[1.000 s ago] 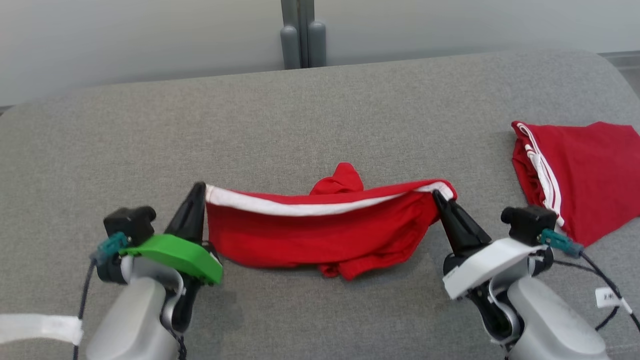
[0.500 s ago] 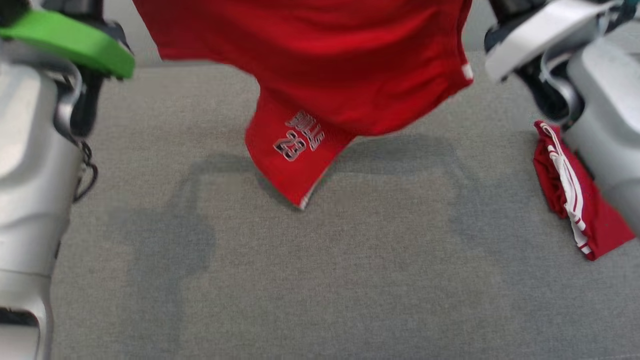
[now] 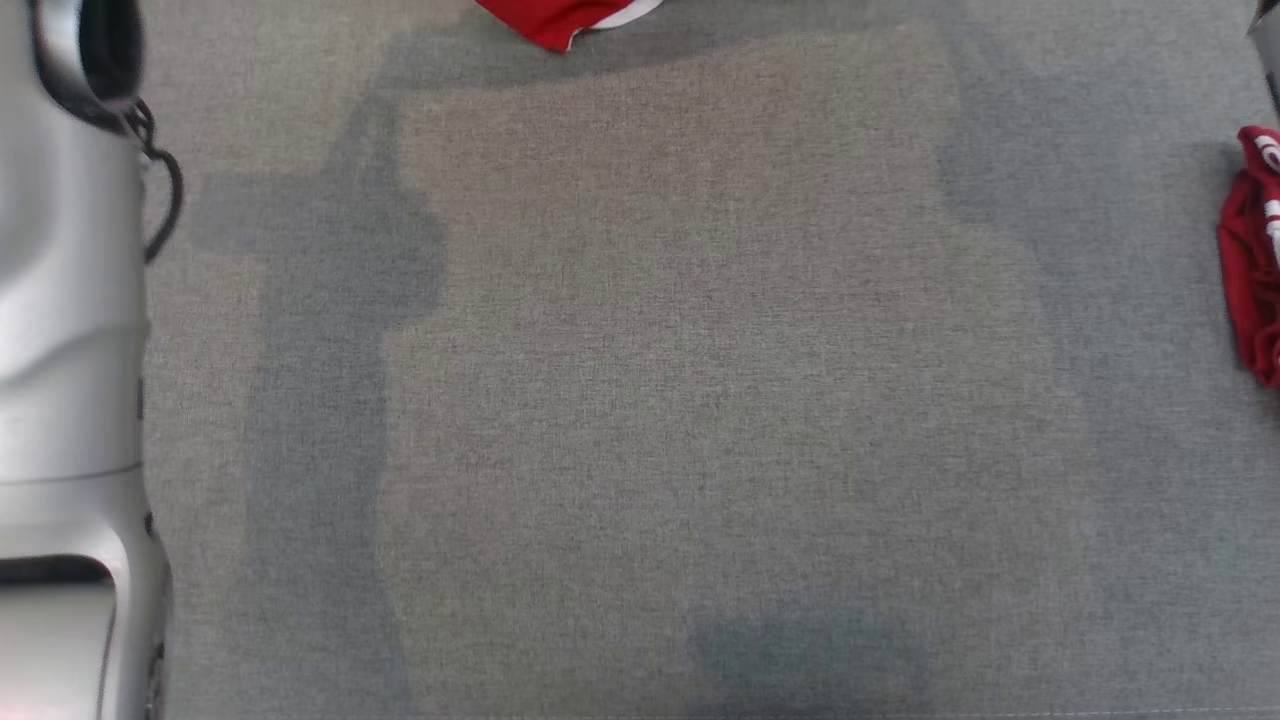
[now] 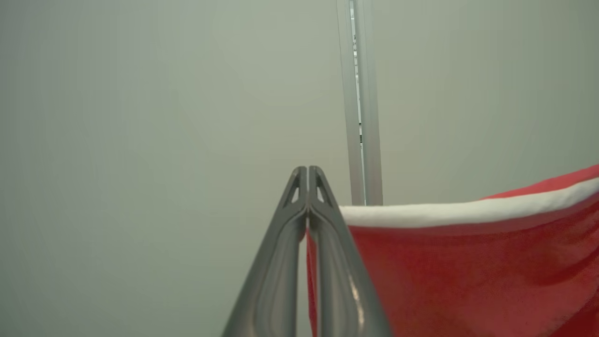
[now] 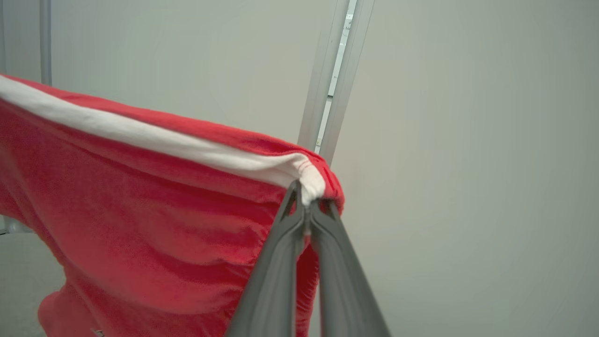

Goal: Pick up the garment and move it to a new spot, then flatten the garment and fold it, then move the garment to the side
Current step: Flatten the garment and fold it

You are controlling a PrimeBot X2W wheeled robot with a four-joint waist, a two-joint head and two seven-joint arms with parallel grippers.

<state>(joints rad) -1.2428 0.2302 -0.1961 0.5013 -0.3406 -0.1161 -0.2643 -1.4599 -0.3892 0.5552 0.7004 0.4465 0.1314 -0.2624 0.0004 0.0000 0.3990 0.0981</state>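
STEP carry to new spot | left claw (image 4: pixel 307 171) and right claw (image 5: pixel 306 201) each clenched on a corner of the red, white-banded cloth garment (image 4: pixel 468 271) | garment hangs above grey fabric bench (image 3: pixel 640 400) | TIP pull band taut, lay lower tip first, mid-bench

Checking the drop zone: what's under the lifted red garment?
Bare gray fabric surface, shadowed, below the red garment's hanging tip. A second red garment lies apart at right. Wrist views: cloth hides whatever's beneath.

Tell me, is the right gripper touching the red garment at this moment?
Touching. The right wrist view shows the right gripper with its jaws shut on the white-banded corner of the red garment, and the fabric is bunched between them.
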